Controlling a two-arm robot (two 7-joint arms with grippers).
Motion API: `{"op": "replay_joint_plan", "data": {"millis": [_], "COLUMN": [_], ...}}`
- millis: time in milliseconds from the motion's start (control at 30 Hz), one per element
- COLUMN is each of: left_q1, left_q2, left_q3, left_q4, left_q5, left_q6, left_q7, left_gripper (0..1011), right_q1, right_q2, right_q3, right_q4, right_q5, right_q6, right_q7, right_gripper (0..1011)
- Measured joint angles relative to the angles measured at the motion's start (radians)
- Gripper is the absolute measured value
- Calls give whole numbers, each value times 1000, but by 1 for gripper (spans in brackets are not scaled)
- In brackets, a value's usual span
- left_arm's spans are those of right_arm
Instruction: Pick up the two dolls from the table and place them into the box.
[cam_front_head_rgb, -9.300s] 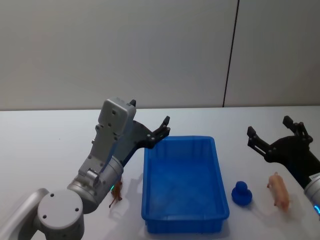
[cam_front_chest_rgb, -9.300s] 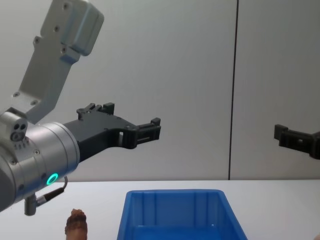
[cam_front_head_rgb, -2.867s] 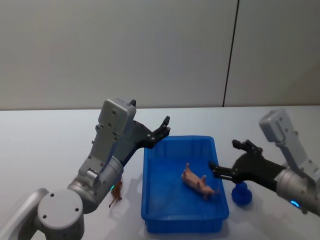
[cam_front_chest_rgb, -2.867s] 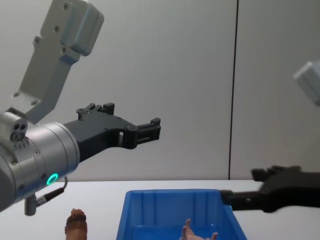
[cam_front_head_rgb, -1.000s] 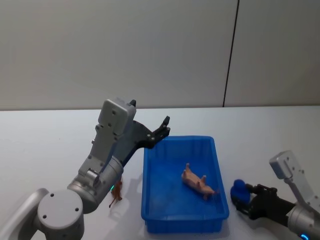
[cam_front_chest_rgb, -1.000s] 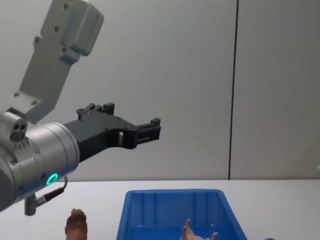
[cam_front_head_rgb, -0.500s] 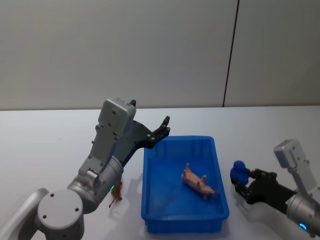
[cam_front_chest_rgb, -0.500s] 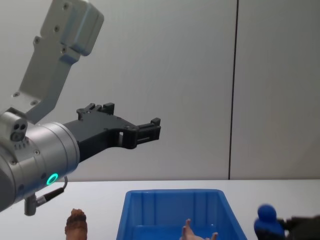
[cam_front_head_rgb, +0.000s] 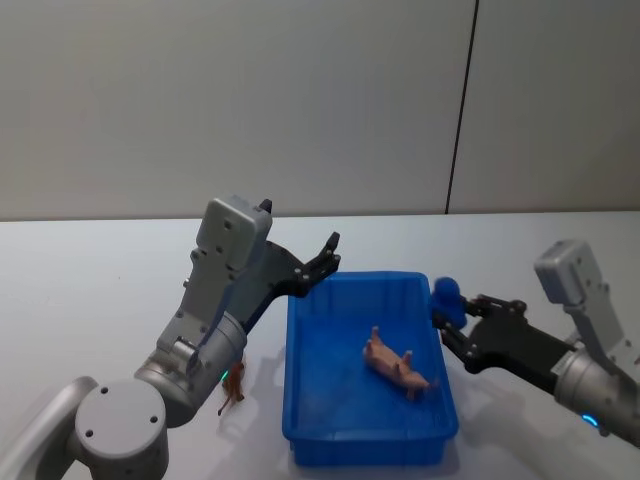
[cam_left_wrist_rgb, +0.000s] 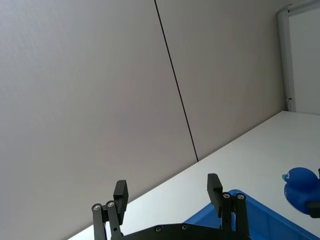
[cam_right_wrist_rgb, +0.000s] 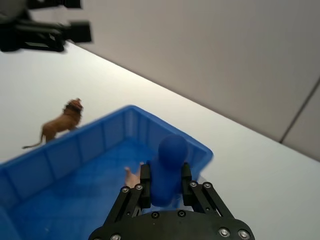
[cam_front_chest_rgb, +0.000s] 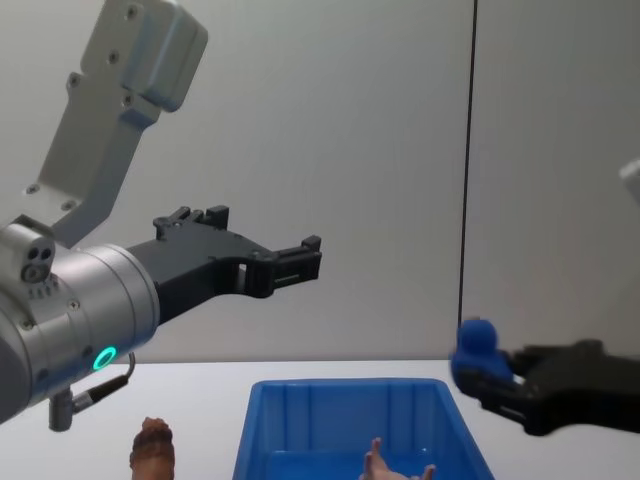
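Centre right, we see the right gripper (cam_front_head_rgb: 452, 315) clamping a blue figure (cam_front_head_rgb: 446, 293), perhaps a duck, above the box (cam_front_head_rgb: 368, 277) rim; left of centre, the left gripper (cam_front_head_rgb: 328, 253) gapes open.

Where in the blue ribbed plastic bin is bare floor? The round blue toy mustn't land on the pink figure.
The blue ribbed plastic bin is bare in its left half and far end. The pale pink figure lies right of centre; the right gripper holds the round blue toy by the right rim.

glossy plastic box (cam_front_head_rgb: 370, 450), smooth matt table (cam_front_head_rgb: 80, 290)
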Motion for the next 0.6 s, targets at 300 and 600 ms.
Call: {"op": "replay_joint_plan", "data": {"millis": [300, 600], "left_q1": [0, 0], "left_q2": [0, 0], "left_q3": [0, 0], "left_q4": [0, 0], "left_q5": [0, 0], "left_q6": [0, 0], "left_q7": [0, 0], "left_gripper": [1003, 1003], "right_q1": [22, 36], "right_q2": [-22, -36], "right_q3": [-26, -43], "right_q4": [-32, -37], "right_q5": [-25, -40], "right_q6": [40, 79], "right_q7": [64, 87], "right_gripper": [386, 668]}}
